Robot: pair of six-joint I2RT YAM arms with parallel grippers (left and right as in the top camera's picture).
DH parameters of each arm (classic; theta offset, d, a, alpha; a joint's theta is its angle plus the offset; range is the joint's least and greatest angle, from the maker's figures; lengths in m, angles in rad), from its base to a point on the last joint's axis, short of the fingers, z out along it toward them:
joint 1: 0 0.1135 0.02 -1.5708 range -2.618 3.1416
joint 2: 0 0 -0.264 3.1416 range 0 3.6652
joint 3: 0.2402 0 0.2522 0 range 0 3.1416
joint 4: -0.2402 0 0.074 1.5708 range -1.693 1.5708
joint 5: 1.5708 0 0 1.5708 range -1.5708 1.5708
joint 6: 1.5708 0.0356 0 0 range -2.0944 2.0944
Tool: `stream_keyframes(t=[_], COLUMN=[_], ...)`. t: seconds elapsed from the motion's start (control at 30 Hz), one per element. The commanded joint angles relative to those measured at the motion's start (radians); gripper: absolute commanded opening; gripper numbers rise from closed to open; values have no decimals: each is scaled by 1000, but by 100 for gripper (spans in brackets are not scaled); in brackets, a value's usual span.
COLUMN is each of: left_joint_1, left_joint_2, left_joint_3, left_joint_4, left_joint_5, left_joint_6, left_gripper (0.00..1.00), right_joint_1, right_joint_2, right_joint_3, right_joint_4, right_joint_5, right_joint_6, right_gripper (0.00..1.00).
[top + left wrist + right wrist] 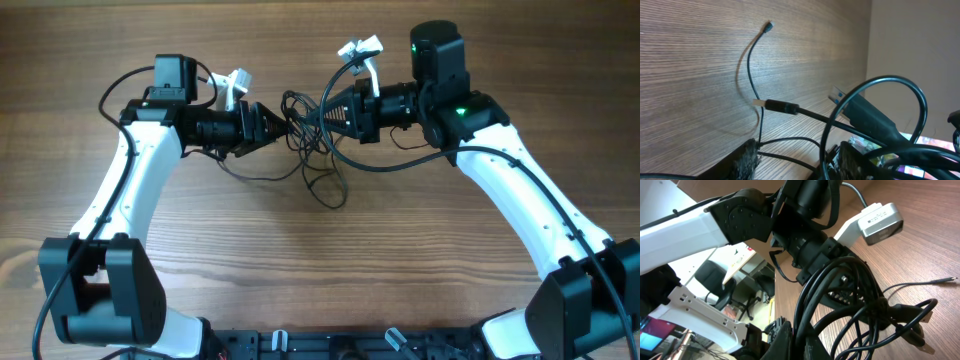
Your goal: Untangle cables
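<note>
The cables (pixel 310 140) form a black tangle over the table's middle back, with loops trailing toward me (pixel 325 190). My left gripper (pixel 283 125) meets the tangle from the left and my right gripper (pixel 328 115) from the right. In the left wrist view the left gripper (pixel 797 162) stands open; two thin cords cross the gap between its fingers (pixel 747 160). Beyond them lie a silver-tipped plug (pixel 760 102) and a blue-tongued plug (pixel 836 95). In the right wrist view the right gripper (pixel 797 340) is shut on a bundle of thick black cables (pixel 860 305).
The tangle hangs above the wooden table (pixel 320 270). One thin cord runs away to a small plug end (pixel 769 25); another thin end lies on the wood (pixel 940 281). The left arm's grey wrist camera (pixel 880 222) hangs close in front of the right gripper.
</note>
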Motion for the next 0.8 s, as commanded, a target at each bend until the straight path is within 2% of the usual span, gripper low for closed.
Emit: stream_keyframes(t=[0.0,0.13,0.23,0.4,0.47,0.53,0.57,0.6,0.77], left_joint_1=[-7,-7,-20,-55,-53,-42,-25,-13,95], left_joint_2=[13,15,34,81,85,85,85,85,85], left_joint_3=[1,1,1,1,1,1,1,1,1], left_joint_4=[16,46,69,101,109,108,103,100,93], left_joint_5=[2,-11,-71,-79,-150,-263,-361,-395,-446], left_joint_6=[23,16,-46,-49,-50,-85,-130,-141,-171], left_gripper=[54,55,54,53,53,44,35,34,36], right_joint_1=[0,0,0,0,0,0,0,0,0], right_joint_2=[16,16,16,16,16,16,16,16,16], right_joint_3=[12,12,12,12,12,12,12,12,12], right_joint_4=[-3,-4,-6,-6,-7,-8,-13,-16,-56], right_joint_5=[-35,-35,-35,-35,-35,-35,-35,-35,5], right_joint_6=[-23,-23,-21,-21,-21,-21,-21,-21,-23], right_gripper=[4,4,4,4,4,4,4,4,4])
